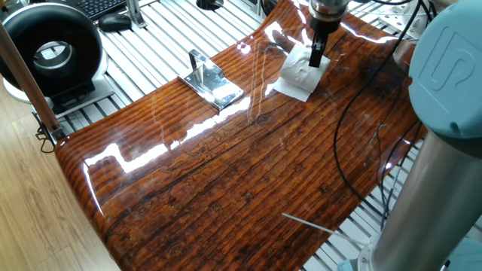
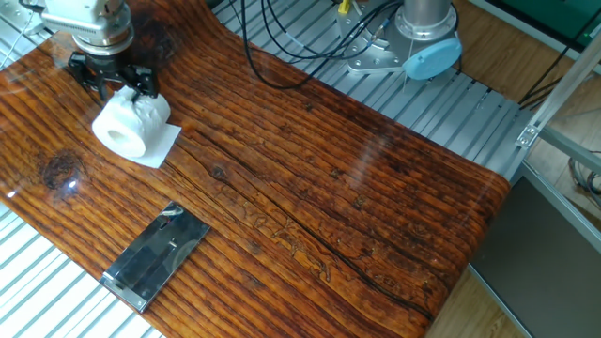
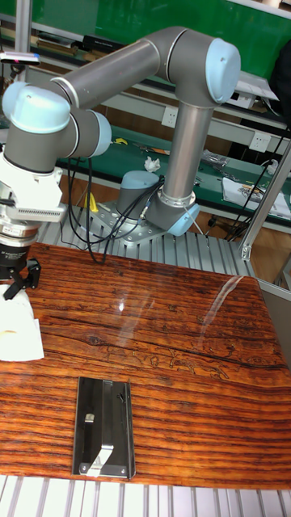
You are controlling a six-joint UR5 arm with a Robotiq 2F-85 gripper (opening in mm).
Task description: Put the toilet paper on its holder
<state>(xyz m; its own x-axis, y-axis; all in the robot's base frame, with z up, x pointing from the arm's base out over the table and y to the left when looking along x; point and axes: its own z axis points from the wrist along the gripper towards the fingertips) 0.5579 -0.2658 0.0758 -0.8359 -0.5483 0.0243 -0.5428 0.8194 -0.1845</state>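
Observation:
The toilet paper (image 1: 298,72) (image 2: 128,128) (image 3: 18,336) is a small white roll lying on its side on a loose sheet, at the wooden table's far end. My gripper (image 1: 317,57) (image 2: 114,83) (image 3: 17,280) hangs just above and behind the roll. It is open, its black fingers (image 2: 146,86) spread wider than the roll's back end, and it holds nothing. The holder (image 1: 214,83) (image 2: 158,255) (image 3: 103,426) is a shiny metal plate with a short upright bar. It stands apart from the roll, near the table edge.
A large black ring-shaped device (image 1: 51,53) stands off the table beside a mouse (image 1: 114,22). Black cables (image 2: 300,47) run over the table's back edge to the arm base (image 2: 427,42). A thin white strip (image 1: 307,223) lies near the table's near corner.

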